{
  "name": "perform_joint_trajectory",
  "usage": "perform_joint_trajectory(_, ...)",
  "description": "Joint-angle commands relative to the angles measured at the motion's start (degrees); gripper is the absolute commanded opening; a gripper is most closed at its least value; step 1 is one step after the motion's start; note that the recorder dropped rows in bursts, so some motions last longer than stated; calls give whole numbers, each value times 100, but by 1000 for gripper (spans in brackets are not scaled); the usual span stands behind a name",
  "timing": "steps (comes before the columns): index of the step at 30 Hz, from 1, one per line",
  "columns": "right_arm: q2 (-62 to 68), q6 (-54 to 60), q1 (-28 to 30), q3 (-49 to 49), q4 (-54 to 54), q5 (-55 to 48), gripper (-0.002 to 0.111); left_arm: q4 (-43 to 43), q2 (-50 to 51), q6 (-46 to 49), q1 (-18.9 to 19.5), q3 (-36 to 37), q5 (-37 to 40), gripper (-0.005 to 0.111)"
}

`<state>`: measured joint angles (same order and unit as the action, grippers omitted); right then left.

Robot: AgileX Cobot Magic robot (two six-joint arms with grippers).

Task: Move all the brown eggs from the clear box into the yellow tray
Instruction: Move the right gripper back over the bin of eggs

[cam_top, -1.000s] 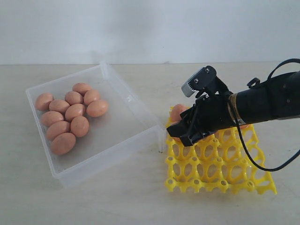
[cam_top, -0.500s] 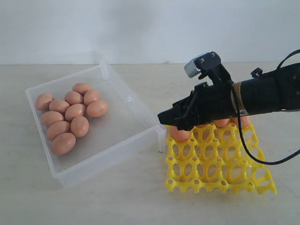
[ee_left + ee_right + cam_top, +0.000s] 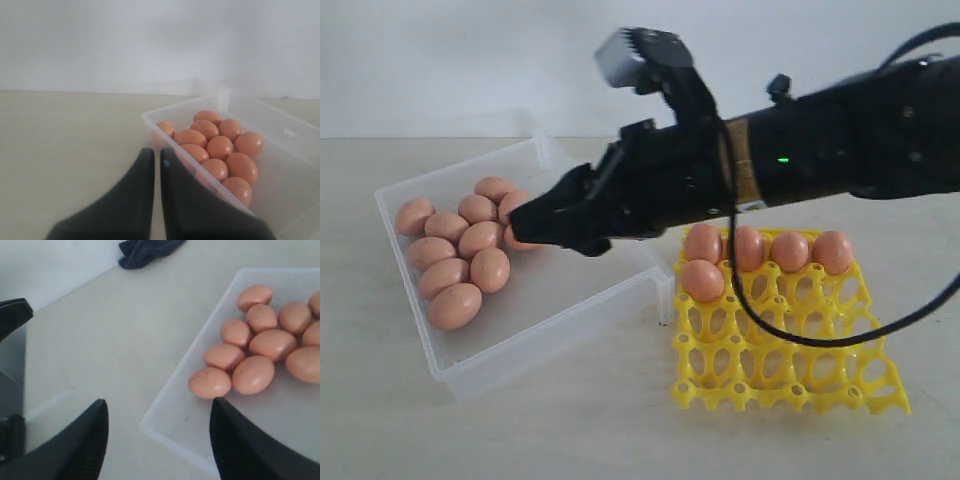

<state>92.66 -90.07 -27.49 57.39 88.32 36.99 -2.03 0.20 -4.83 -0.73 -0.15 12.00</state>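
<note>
**A:** Exterior view: a second ago the right gripper (image 3: 535, 222) was low over the tray (image 3: 790, 385), at the corner nearest the box (image 3: 550, 330). Now the arm has swung across, and the gripper is over the box.

**B:** And the egg it carried?

**A:** It was left in the tray, in the second-row cell closest to the box. With the four in the back row, that makes five eggs (image 3: 703, 281) in the tray. The tray itself sits just beside the box and hasn't shifted.

**B:** What can't you see?

**A:** The gripper's tip covers one egg on the tray side of the pile in the box, and it half covers another. Nine more show clearly. From out here I can't tell how the jaws stand. The right wrist view settles it: the gripper (image 3: 159, 405) has its fingers (image 3: 240, 440) about half open, with no egg between them. That view cuts off some eggs at its edge. The left gripper (image 3: 156, 165) shows in its own wrist view. It is closed to a thin slit, empty, and sits just outside the box wall.

**B:** Where are the eggs relative to the right gripper?

**A:** They're bunched in the box, beneath and just past the tip. The nearest one lies right at one finger, but I can't tell whether they touch. The box's corner rim lies between the fingers.
</note>
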Motion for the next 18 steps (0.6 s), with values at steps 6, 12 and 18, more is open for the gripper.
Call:
perform_joint_trajectory(6,1147,-2487,-879,1609,1163,-1671,48,-7,-20,-10,11,15,-6,4)
perform_joint_trajectory(12,1953,-2910,-881,2282,1163,-1016,29,-7,-20,-10,11,15,6,4)
perform_joint_trajectory(18,2237,-1563,-907,2471,1163,-450,20,-7,-20,-10,11,15,-4,4)
